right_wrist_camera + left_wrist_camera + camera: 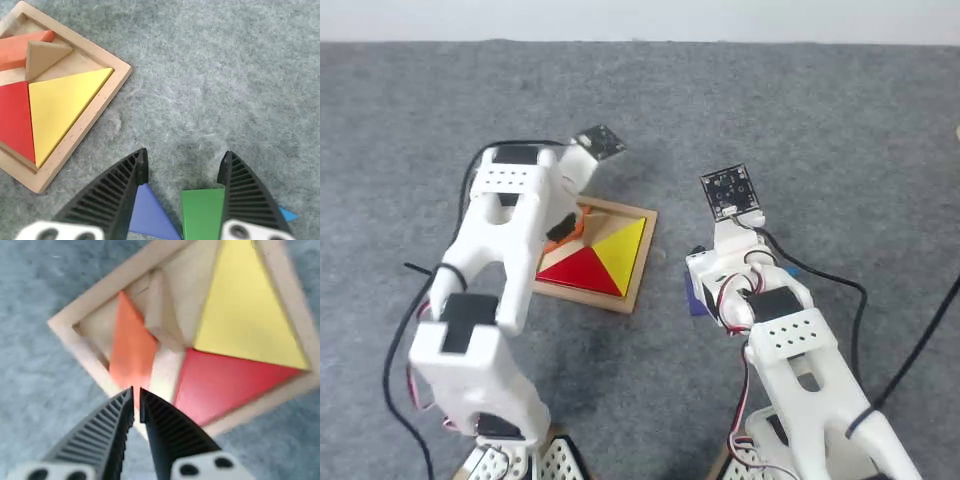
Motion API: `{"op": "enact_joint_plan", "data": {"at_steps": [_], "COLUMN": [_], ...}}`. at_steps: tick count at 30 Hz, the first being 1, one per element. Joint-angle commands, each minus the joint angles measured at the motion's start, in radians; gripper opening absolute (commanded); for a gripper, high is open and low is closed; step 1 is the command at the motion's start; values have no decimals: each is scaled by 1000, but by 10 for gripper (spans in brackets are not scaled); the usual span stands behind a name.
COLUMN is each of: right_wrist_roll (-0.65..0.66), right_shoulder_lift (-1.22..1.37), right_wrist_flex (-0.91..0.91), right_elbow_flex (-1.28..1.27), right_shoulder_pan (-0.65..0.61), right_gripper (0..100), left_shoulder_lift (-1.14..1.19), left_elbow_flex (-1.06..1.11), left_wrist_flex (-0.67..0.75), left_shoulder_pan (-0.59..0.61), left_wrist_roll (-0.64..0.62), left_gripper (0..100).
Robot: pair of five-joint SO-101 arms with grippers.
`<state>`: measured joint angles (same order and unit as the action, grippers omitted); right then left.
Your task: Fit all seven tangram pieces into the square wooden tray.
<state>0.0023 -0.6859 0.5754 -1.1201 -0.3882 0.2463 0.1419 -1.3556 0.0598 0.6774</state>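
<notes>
Right wrist view: right tool (185,152) spread above green piece (202,212); left tool (136,390) closed.

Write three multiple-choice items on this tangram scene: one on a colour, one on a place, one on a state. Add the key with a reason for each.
1. In the wooden tray, the large triangle that borders the red triangle is
A. green
B. blue
C. yellow

2. The green piece lies
A. in the tray
B. on the grey carpet, by the right gripper
C. on top of the red triangle

3. The right gripper is
A. open
B. shut on the green piece
C. shut on the red triangle

Key:
1 C: the yellow triangle shares an edge with the red one inside the tray.
2 B: the green piece rests on the carpet outside the tray, next to one of the gripper's fingers.
3 A: its fingers stand wide apart with nothing clamped between them.
</notes>
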Motion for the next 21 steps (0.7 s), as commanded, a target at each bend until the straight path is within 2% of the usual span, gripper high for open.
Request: {"op": "enact_joint_plan", "data": {"at_steps": [1, 4, 8, 10, 13, 17, 21], "right_wrist_roll": [14, 14, 14, 14, 14, 14, 14], "right_shoulder_lift": [-31, -31, -31, -31, -33, -35, -35], "right_wrist_flex": [-16, -15, -12, -12, -10, -16, -16], "right_elbow_flex": [6, 5, 5, 5, 5, 5, 5], "right_shoulder_pan": [-5, -5, -5, -5, -5, -5, -5], "right_gripper": [241, 241, 241, 241, 241, 241, 241], "left_shoulder_lift": [-155, -173, -106, -48, 49, 133, 181], "left_elbow_flex": [-36, -33, -10, -5, -8, -12, -27], "left_wrist_flex": [-78, -81, 37, 109, 178, 201, 233], "left_shoulder_pan": [9, 31, 51, 51, 37, 18, 43], "left_wrist_roll": [-8, -11, -6, 9, 60, 114, 123], "left_gripper": [13, 23, 180, 220, 221, 221, 221]}}
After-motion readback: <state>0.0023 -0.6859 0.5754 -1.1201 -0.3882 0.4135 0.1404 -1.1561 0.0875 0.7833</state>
